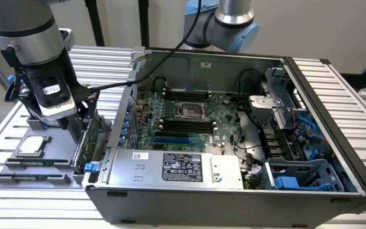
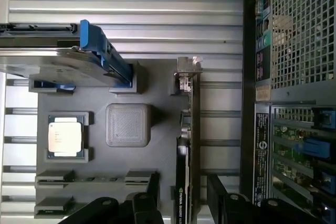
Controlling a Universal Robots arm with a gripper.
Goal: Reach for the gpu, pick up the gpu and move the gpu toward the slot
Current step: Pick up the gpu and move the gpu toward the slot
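Observation:
The gpu point(image 2: 190, 140) is a thin green card standing on edge in the grey holder tray point(image 2: 157, 85), its silver bracket point(image 2: 187, 72) at one end. In the exterior view the gpu point(image 1: 86, 143) stands between the tray and the computer case. My gripper point(image 2: 185, 195) is open, one dark finger point(image 2: 153, 186) on each side of the card with gaps between them and the card. In the exterior view my gripper point(image 1: 80, 125) hangs just above the card's top edge. The blue expansion slot point(image 1: 171, 140) lies on the motherboard inside the case.
The tray also holds a square CPU chip point(image 2: 65, 135), RAM sticks point(image 2: 55, 178) and a silver hard drive with a blue rail point(image 2: 63, 56). The open computer case point(image 1: 234, 200) stands close beside the tray; its perforated wall point(image 2: 294, 35) is near the card. A second arm point(image 1: 230, 24) rises behind the case.

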